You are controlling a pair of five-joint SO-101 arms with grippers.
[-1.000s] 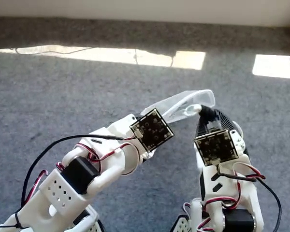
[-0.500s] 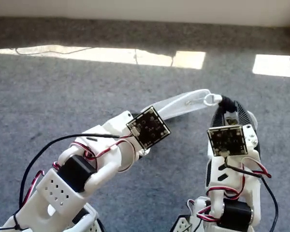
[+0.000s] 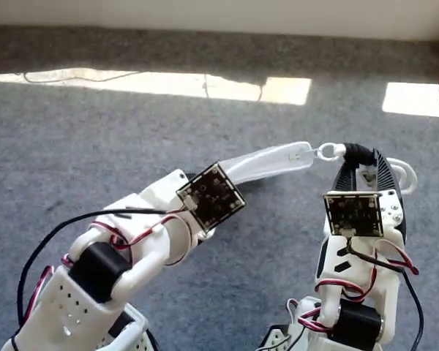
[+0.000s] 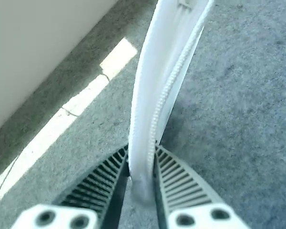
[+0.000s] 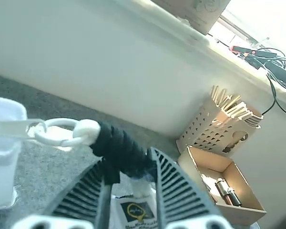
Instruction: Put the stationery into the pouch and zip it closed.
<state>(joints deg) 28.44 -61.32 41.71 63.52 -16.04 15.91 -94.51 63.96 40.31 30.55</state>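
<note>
Left pincer point(image 4: 142, 160) clamps pouch point(image 4: 157, 71); right pincer point(image 5: 128, 161) grips black zipper cord point(image 5: 117, 142) (clearest in wrist view).

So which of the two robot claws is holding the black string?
The right gripper: it pinches the black braided cord on the white zipper ring. The left gripper clamps the end of the white flat pouch instead.

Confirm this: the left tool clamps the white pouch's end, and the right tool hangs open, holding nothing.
Wrong on the right tool: the right wrist view shows it shut on the black cord tied to the zipper's white ring. The left tool does clamp the end of the white pouch.
</note>
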